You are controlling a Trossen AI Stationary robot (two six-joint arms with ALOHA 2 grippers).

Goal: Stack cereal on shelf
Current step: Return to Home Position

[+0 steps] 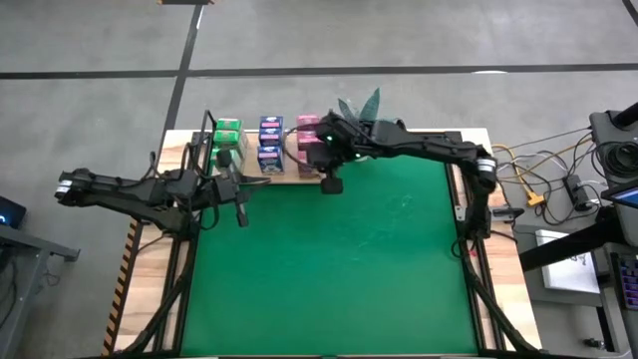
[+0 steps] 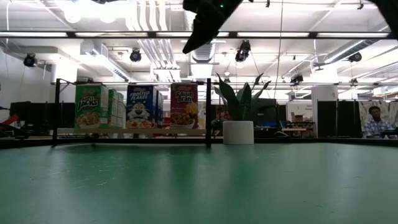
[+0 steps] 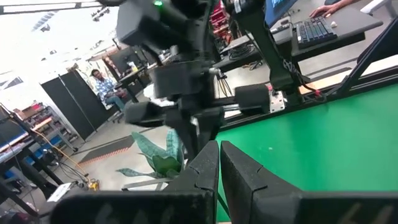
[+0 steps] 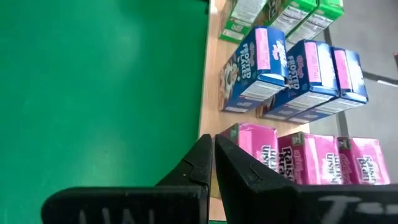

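Observation:
The cereal stands in three rows on the shelf at the table's far edge: green cartons, blue-and-white cartons and pink cartons. In the low view they stand upright between the shelf's black posts. My right gripper is shut and empty. It hangs above the shelf's front edge beside the pink cartons, slanting down. My left gripper is also shut and empty, held level over the green felt in front of the shelf's left part, fingers together.
A leafy plant in a white pot stands just right of the shelf, behind my right arm. Green felt spreads from the shelf to the near edge. Cables lie off the table's right side. A person sits far behind.

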